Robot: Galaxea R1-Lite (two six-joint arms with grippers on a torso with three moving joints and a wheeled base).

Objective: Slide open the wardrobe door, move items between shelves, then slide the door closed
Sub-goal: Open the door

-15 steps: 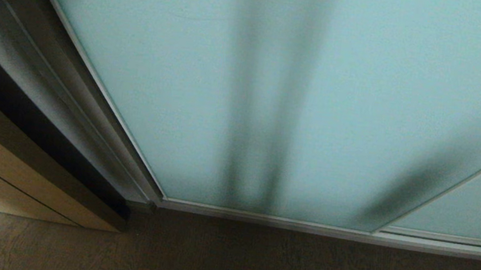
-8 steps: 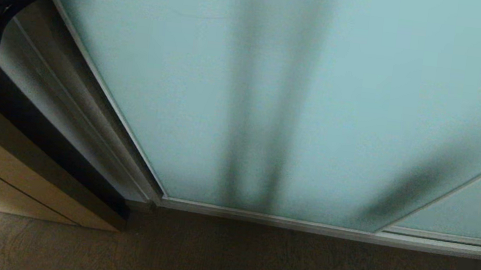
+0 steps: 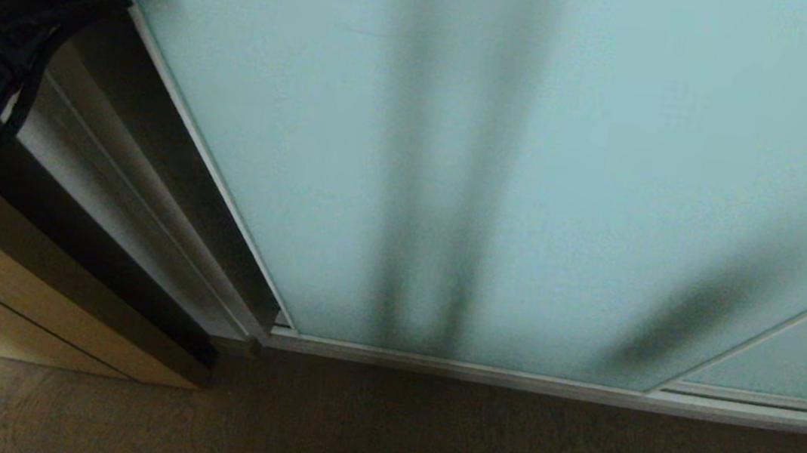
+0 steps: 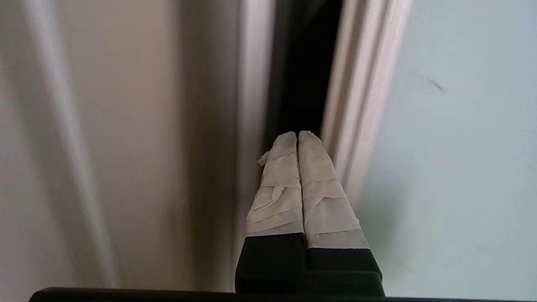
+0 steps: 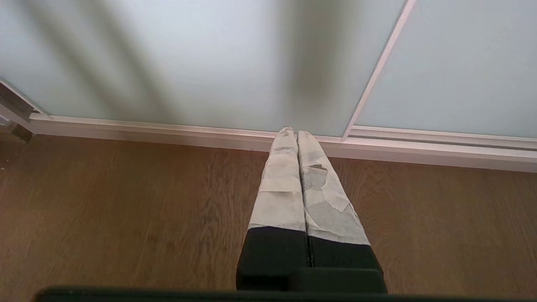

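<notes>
From the head, the sliding wardrobe door (image 3: pixel 533 158) fills the view, with a narrow dark gap at its left edge. At the left wrist, the left gripper (image 4: pixel 297 136), pinched closed and empty, pokes into that gap beside the door frame, seemingly to push it open. At the right wrist, the right gripper (image 5: pixel 292 132) hangs closed and empty over the floor (image 5: pixel 126 201), parked.

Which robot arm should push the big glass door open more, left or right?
Probably left. The left gripper is shut, its tip in the dark gap beside the sliding wardrobe door. The right gripper points down near the floor.

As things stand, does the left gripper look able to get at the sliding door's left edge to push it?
Probably yes. The left gripper, fingers shut, points into the dark gap right beside the sliding wardrobe door's silver frame edge, with nothing between them.
</notes>
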